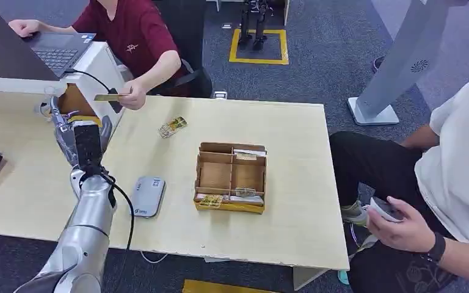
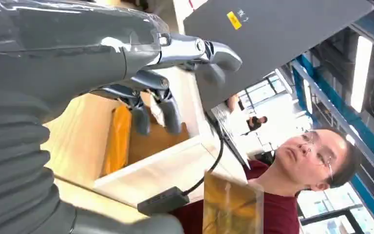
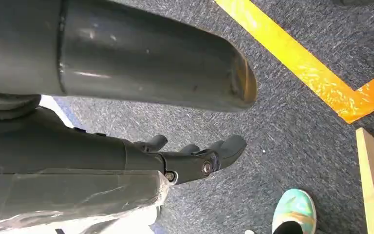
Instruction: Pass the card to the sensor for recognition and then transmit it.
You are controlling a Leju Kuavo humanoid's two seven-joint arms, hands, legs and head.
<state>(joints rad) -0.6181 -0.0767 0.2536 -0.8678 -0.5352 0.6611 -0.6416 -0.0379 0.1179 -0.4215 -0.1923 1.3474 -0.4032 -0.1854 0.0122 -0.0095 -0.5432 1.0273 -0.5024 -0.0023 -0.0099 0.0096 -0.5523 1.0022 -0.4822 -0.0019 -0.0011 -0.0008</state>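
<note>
2 hands to cover here. The left hand [image 1: 67, 119] was stretched out over the far left part of the worktop [image 1: 293, 220], fingers [image 2: 170, 114] spread apart and holding nothing, tips reaching toward a small open wooden box [image 1: 73, 101] at the worktop's edge. In the left wrist view those fingers hung right in front of the box opening, with something orange [image 2: 117, 139] lying inside it.

The card [image 1: 106, 97] wasn't with the robot at all. A person in a dark red shirt [image 1: 131, 33] had it pinched in their hand [image 1: 133, 97], just beyond the left fingers and apart from them. The left wrist view caught that card up close as a blurry yellowish slab [image 2: 233, 207].

The flat grey sensor pad [image 1: 148, 196] lay on the worktop well back from the fingers, next to the silver forearm. A compartmented cardboard tray [image 1: 231, 177] with cards in its slots sat past that, and 1 loose card [image 1: 173, 127] lay between the tray and the person's hand.

The right hand [image 3: 195, 156] hung down over grey carpet [image 3: 292, 126], fingers open and extended with nothing in them, near yellow floor tape [image 3: 316, 83] and a teal shoe [image 3: 294, 209].

Another person in a white shirt [image 1: 458, 159] sat at the right side holding a small device [image 1: 386, 209].
</note>
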